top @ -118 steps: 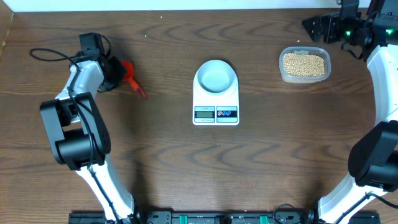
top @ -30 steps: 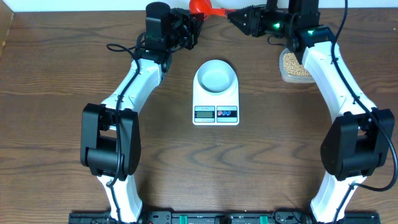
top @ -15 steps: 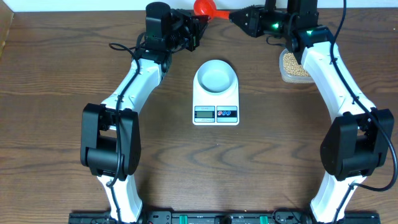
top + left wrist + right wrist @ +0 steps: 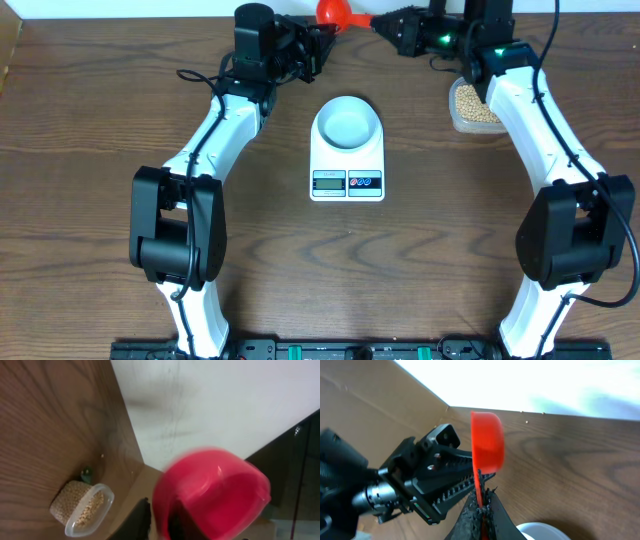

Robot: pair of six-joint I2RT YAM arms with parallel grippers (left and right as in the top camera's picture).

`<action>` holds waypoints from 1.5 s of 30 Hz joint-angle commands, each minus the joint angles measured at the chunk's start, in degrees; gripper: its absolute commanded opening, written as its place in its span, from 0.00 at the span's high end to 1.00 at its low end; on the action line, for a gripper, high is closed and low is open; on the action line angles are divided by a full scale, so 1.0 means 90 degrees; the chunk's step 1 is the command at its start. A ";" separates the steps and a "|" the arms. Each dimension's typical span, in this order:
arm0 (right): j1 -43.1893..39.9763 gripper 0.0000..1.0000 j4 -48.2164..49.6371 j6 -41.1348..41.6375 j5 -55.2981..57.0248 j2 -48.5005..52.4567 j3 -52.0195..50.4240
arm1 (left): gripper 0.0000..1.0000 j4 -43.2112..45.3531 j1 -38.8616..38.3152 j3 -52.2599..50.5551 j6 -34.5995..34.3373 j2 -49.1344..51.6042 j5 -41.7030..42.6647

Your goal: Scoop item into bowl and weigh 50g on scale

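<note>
Your right gripper (image 4: 481,510) clamps the red plastic scoop (image 4: 487,442); whether the left gripper (image 4: 319,42) grips it, you cannot tell. The pale round bowl (image 4: 347,122) sits empty on the white flat scale (image 4: 347,183), and the small tan beans (image 4: 474,103) lie in their clear tub (image 4: 102,510): all scooping remains.

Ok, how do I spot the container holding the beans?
Find the central white scale, then look right and slightly back, beside the right arm. The clear plastic tub there is full of tan beans, unlike the empty pale bowl on the scale.
</note>
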 commanded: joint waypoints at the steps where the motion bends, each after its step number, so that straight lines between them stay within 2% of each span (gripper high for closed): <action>1: -0.0192 0.99 -0.0005 0.0843 -0.0073 -0.0002 0.0112 | 0.69 0.0019 0.0022 0.0085 0.0039 -0.0049 -0.0017; 4: -0.0204 0.99 -0.0002 0.1166 -0.0151 -0.0002 0.0112 | 0.60 0.0019 0.0022 0.0085 0.0039 -0.0049 -0.0240; 11: -0.0209 0.99 -0.0005 0.1382 -0.0350 -0.0002 0.0112 | 0.50 0.0017 0.0022 0.0085 0.0044 -0.0044 -0.0457; 15: -0.0209 0.99 -0.0005 0.1511 -0.0491 -0.0002 0.0112 | 0.50 0.0015 0.0022 0.0080 0.0119 -0.0044 -0.0835; 22: -0.0206 0.99 -0.0032 0.1608 -0.0775 -0.0002 0.0112 | 0.50 -0.0032 0.0022 0.0078 0.0833 -0.0044 -0.1341; 28: -0.0129 0.99 -0.0061 0.1605 -0.0792 -0.0002 0.0112 | 0.51 -0.0027 0.0015 0.0078 0.0833 -0.0044 -0.1353; 31: -0.0107 0.99 -0.0090 0.1603 -0.0784 -0.0002 0.0109 | 0.58 -0.0027 0.0015 0.0078 0.0889 -0.0044 -0.1326; 38: -0.0107 0.99 -0.0124 0.1656 -0.0474 -0.0002 0.0112 | 0.58 0.0005 -0.0015 0.0078 0.1248 -0.0044 -0.1110; 44: -0.0109 0.99 -0.0121 0.1649 -0.0423 -0.0002 0.0109 | 0.54 0.0119 -0.0121 0.0078 0.2426 -0.0044 -0.0872; 45: -0.0114 0.99 -0.0121 0.1649 -0.0423 -0.0002 0.0112 | 0.51 0.0119 -0.0121 0.0078 0.2596 -0.0044 -0.0821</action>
